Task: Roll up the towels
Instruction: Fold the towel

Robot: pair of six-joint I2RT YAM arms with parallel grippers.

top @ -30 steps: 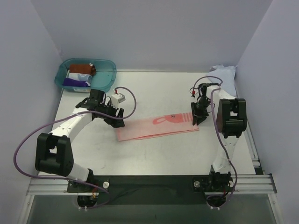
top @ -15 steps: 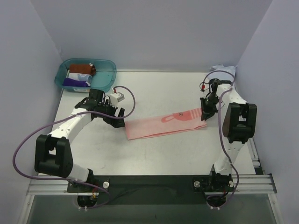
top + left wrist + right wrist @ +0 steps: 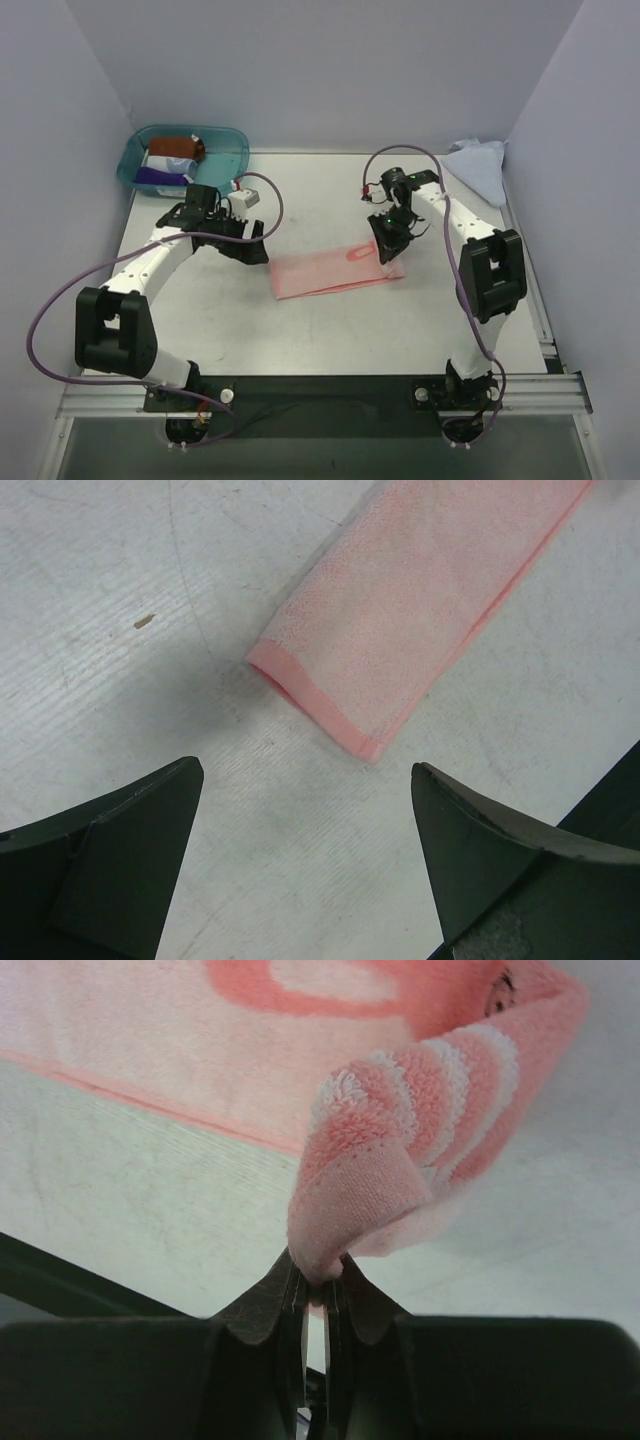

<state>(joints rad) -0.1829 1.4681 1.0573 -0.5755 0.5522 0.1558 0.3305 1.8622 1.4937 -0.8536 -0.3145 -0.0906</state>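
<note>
Well, we are only at the start of the rolling. The pink towel (image 3: 325, 272) lies in the middle of the worktop (image 3: 330, 195) as a long folded strip, and only its right end is off the surface. The right claw (image 3: 388, 245) is clamped on that end, which the right wrist view shows pinched between the closed jaws and curling over the flat part (a first turn at most, not a roll). The left claw (image 3: 252, 246) hangs just beside the strip's left end with its jaws wide apart, touching nothing that we can see. So for this towel nearly the whole length is left to wind up.

The blue towel (image 3: 478, 160) sits crumpled in the far right corner, well apart from both claws, neither spread nor rolled; we judge it wholly undone.

By count, we have two towels on the worktop, one pink and one blue. We also have two claws, one holding and one empty, and one teal tub (image 3: 240, 160) at the far left corner. Inside the tub we make out cloth-like bundles (image 3: 170, 165), one brownish and one purple with white, but we cannot tell their number for sure, nor whether they are rolled towels.
</note>
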